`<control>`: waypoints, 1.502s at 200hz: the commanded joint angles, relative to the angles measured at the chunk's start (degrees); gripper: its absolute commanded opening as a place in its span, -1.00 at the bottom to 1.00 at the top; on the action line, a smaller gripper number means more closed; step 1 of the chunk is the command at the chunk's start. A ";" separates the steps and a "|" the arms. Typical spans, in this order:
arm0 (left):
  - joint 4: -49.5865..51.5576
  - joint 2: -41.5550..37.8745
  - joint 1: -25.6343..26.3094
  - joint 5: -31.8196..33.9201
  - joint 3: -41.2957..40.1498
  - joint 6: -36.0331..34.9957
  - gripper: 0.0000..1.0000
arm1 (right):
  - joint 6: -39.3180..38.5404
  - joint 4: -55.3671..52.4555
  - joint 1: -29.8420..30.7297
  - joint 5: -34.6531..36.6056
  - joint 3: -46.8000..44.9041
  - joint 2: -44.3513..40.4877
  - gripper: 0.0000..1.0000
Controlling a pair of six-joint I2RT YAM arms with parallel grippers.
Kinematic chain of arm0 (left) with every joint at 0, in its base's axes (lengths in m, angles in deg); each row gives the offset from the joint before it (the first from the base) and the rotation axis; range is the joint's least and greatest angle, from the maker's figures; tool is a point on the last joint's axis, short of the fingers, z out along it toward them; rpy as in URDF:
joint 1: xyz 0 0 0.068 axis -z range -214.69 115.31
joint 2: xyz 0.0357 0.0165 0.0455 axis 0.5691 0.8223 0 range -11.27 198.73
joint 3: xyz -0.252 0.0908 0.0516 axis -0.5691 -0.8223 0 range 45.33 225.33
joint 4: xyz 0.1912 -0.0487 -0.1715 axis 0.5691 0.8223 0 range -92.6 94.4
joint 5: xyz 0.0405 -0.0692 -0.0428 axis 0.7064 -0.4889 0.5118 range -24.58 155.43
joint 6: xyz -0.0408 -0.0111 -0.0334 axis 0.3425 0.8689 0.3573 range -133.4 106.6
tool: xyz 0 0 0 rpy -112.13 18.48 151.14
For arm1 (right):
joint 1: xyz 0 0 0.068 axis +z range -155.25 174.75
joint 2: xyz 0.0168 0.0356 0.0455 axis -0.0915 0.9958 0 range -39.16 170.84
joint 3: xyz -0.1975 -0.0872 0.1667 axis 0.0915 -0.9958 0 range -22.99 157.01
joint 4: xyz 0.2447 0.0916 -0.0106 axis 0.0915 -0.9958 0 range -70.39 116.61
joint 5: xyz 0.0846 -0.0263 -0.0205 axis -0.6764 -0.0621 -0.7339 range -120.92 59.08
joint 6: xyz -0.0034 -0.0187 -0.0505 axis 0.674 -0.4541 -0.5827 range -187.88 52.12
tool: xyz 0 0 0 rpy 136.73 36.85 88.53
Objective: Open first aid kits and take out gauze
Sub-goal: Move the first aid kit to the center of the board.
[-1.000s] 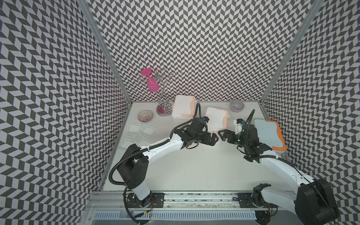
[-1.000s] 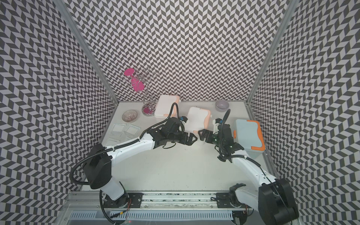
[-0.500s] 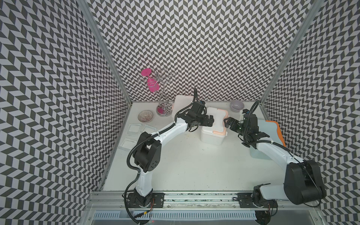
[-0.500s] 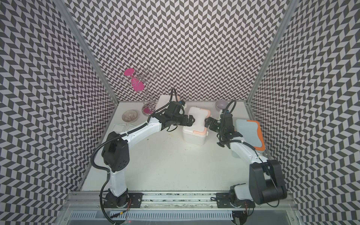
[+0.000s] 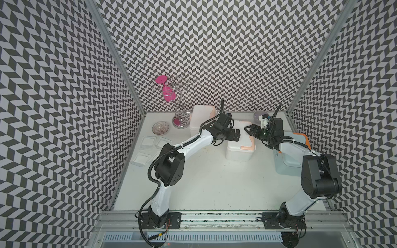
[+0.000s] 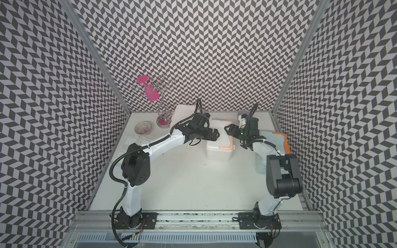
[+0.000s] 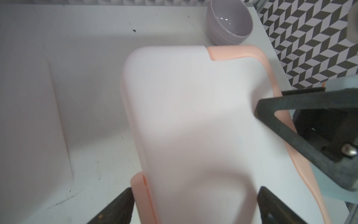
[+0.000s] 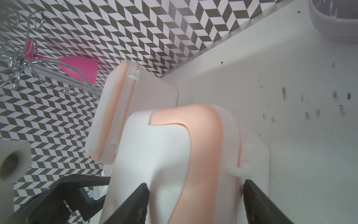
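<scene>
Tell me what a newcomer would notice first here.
The black-and-white zigzag walls dominate on every side. Toward the back, the left gripper and right gripper straddle a white first aid kit with peach trim from opposite sides. A bright pink glass hangs on a wire stand at back left.

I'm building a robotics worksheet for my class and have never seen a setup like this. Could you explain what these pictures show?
This is a two-armed robot on a white table inside patterned walls. Two pictures look down from overhead, side by side. The other two come from a camera on each arm's wrist, looking along its tool. On the table are three closed first aid kits: a white kit with peach trim in the middle, a second white kit at the back, and a pale blue kit with orange trim by the right arm. There are also wrapped gauze pads, a ribbed glass bowl, a grey bowl and a wire stand holding a pink glass. The left tool stands open around the middle kit. The right tool flanks its other end; its grip is unclear.
</scene>
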 commanded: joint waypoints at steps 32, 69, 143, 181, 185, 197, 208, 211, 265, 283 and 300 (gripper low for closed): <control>-9.42 -15.15 4.41 -6.00 -20.22 2.79 0.96 | -1.48 -1.91 9.49 -2.00 -10.62 -10.76 0.50; -16.77 -27.02 2.50 -7.99 -36.76 6.77 0.96 | 1.86 -1.20 17.46 2.56 -16.63 -16.60 0.52; -24.97 -46.81 -0.26 -11.38 -57.19 14.04 0.96 | 3.97 -1.71 26.86 6.50 -21.97 -21.41 0.58; -24.09 -55.17 -7.99 -14.26 -63.51 15.81 0.97 | 2.38 -8.04 26.89 12.23 -20.62 -27.32 0.69; -24.11 -55.99 -8.74 -14.78 -64.09 16.22 0.97 | 2.07 -8.80 26.87 13.03 -20.46 -27.86 0.71; -24.33 -58.07 -10.40 -16.50 -65.54 17.39 0.99 | 0.76 -11.19 26.83 15.29 -19.27 -29.15 0.77; -24.21 -59.51 -10.89 -17.34 -66.25 18.63 0.99 | -0.43 -13.44 26.86 16.82 -17.89 -29.70 0.81; -24.20 -59.78 -10.98 -17.46 -66.38 18.99 0.99 | -0.78 -13.99 26.83 17.02 -17.44 -29.76 0.82; -40.45 -62.64 -14.73 -27.28 -74.59 26.22 1.00 | -6.19 -16.12 26.82 12.32 -13.34 -26.52 0.80; -45.64 -61.30 -16.76 -30.36 -76.82 27.61 1.00 | -6.79 -15.27 26.83 9.49 -12.94 -25.84 0.73; -51.57 -59.15 -17.91 -33.41 -78.80 29.66 0.98 | -7.10 -13.48 26.84 7.00 -13.64 -25.81 0.66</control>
